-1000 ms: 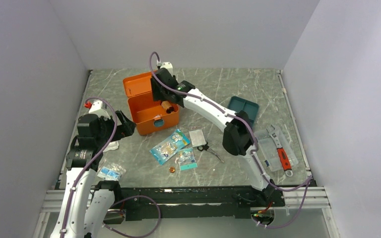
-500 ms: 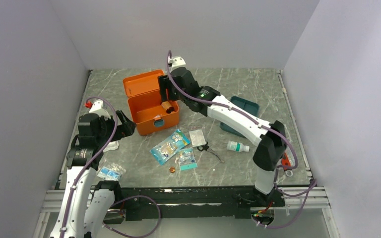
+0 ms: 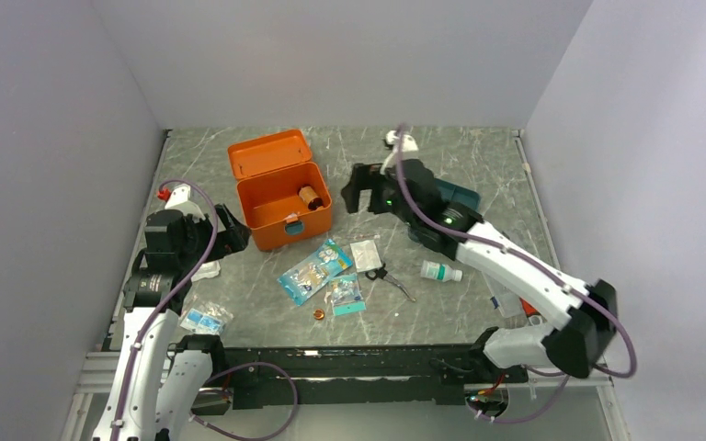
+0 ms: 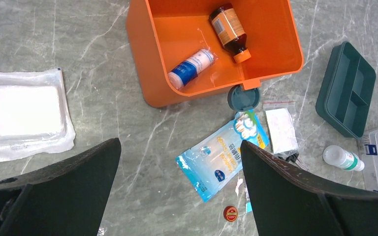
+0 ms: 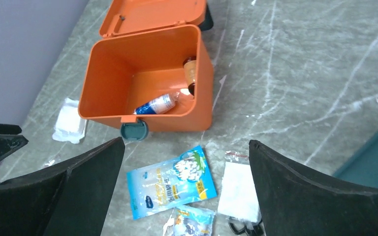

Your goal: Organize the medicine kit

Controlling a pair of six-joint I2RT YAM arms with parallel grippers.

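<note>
The medicine kit (image 3: 287, 227) is an orange box with its lid open, at the back left of the table. It also shows in the left wrist view (image 4: 139, 54) and the right wrist view (image 5: 177, 123). A brown bottle (image 3: 310, 197) and a white-and-blue roll (image 4: 192, 66) lie inside. My right gripper (image 3: 360, 197) is open and empty, hovering just right of the box, above a blue swab packet (image 5: 172, 182). My left gripper (image 3: 228, 230) is open and empty, left of the box and above the table (image 4: 178, 143).
In front of the box lie a white gauze bag (image 3: 366, 254), a small packet (image 3: 345, 296), scissors (image 3: 391, 278), a white bottle (image 3: 441, 271) and a red tin (image 3: 318, 314). A teal tray (image 3: 460, 196) sits right. A gauze pack (image 4: 22, 113) lies left.
My right arm has drawn back from inside the kit toward the right and front. The brown bottle stays in the box. The left arm has not moved.
</note>
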